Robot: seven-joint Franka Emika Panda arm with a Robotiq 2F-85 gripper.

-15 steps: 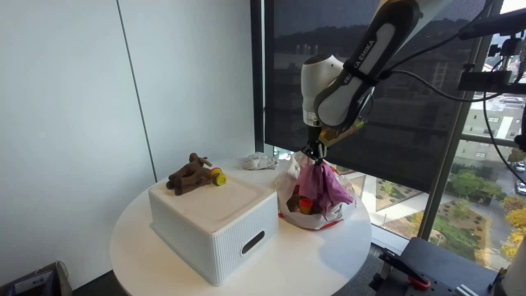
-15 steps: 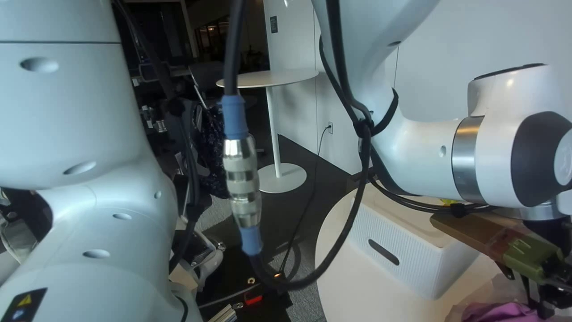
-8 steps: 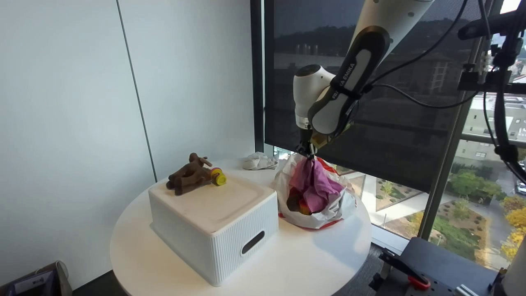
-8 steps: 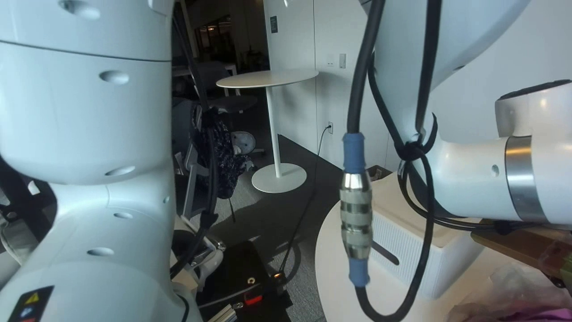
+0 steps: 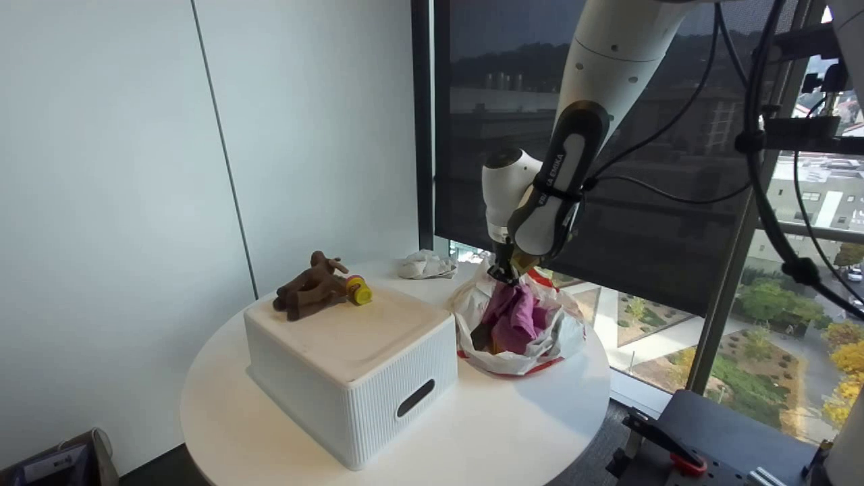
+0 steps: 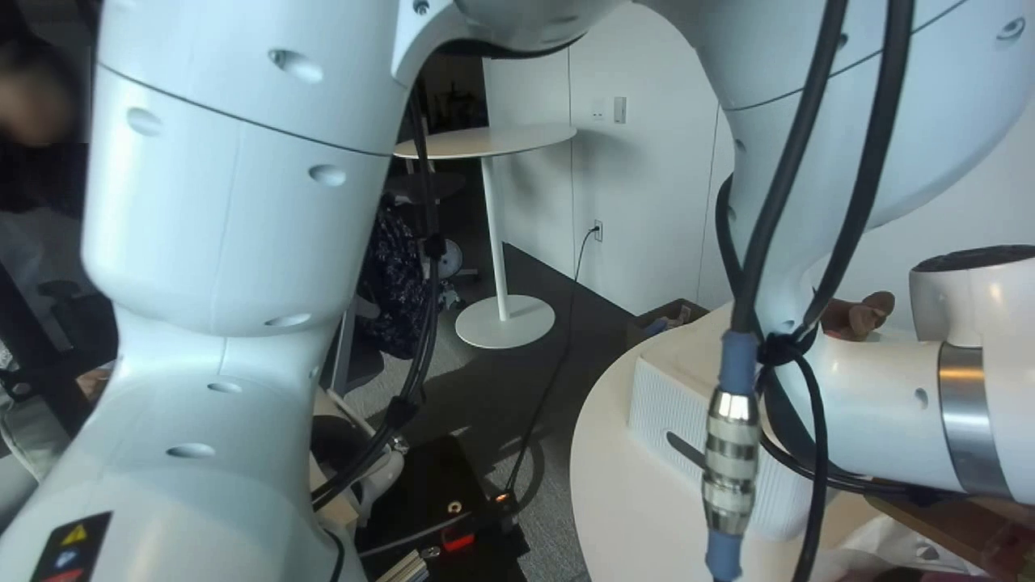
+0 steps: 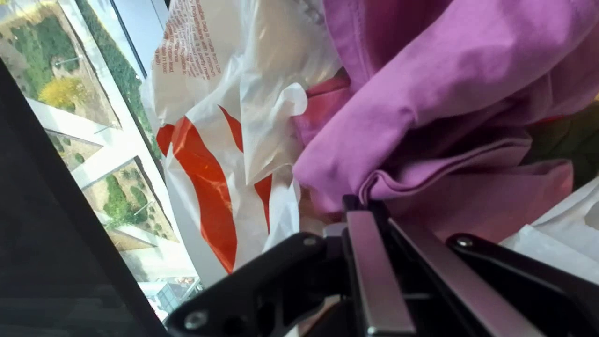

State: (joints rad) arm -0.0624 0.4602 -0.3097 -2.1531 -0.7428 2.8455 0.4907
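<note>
Table edge (image 5: 600, 386) curves near hand (image 7: 364, 204) pinching cloth (image 5: 518, 322).

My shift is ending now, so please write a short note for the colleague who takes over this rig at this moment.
Pincer: shut on a fold of the purple cloth.
Things: the cloth hangs from it into the open white bag, which stands on the round table beside the white box; the brown figure and the yellow tub are on the box.
Done: the cloth is gripped and appears mostly within the bag's mouth.
Left: the cloth is not yet released.
</note>
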